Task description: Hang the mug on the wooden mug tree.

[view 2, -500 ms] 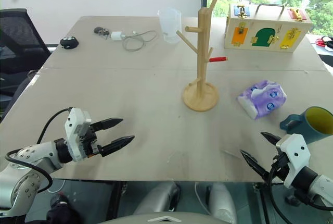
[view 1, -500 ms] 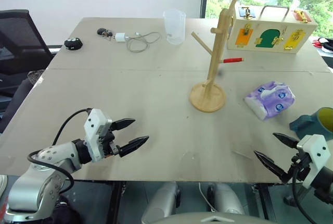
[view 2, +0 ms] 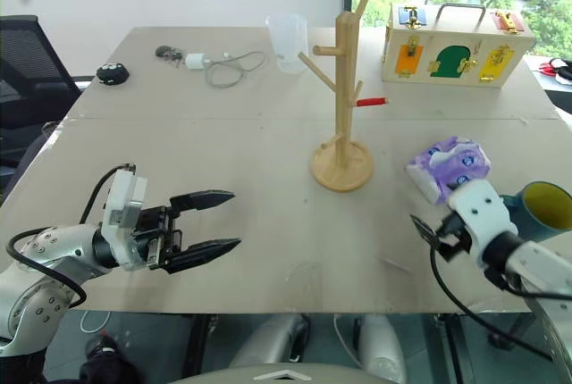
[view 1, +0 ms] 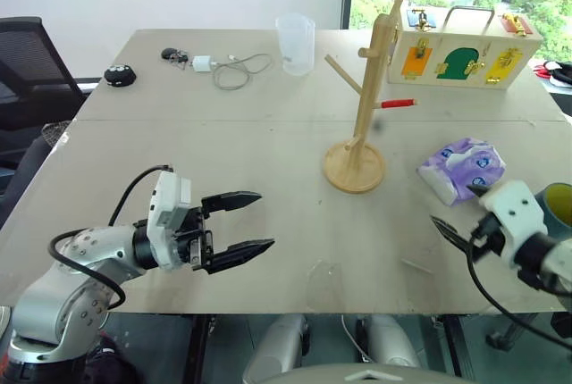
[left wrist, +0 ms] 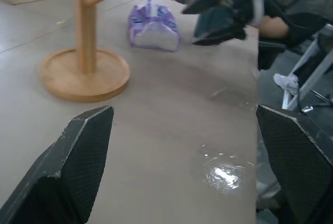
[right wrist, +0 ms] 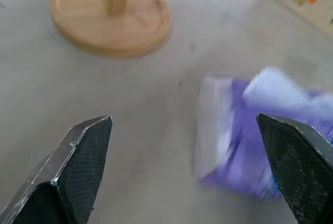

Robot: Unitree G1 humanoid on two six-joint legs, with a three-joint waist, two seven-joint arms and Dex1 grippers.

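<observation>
The teal mug (view 2: 542,206) with a yellow inside sits at the table's right edge, partly hidden behind my right wrist. The wooden mug tree (view 1: 370,89) stands upright on its round base (view 1: 355,170) mid-table, with a red-tipped peg (view 1: 399,104) pointing right. My right gripper (view 1: 451,206) is open just left of the mug and in front of the purple tissue pack, with nothing between its fingers. My left gripper (view 1: 265,221) is open and empty above the table's front left, pointing right. In the right wrist view the tree's base (right wrist: 110,15) lies ahead.
A purple tissue pack (view 1: 462,168) lies between tree and mug. At the back stand a clear measuring cup (view 1: 297,43) and a wooden box with coloured panels (view 1: 465,49). A charger with its cable (view 1: 234,67) and small dark items (view 1: 119,73) lie back left. A black chair (view 1: 22,62) stands left.
My right gripper has risen and moved in over the table toward the tissue pack, now covering part of the mug. My left gripper has moved slightly right.
</observation>
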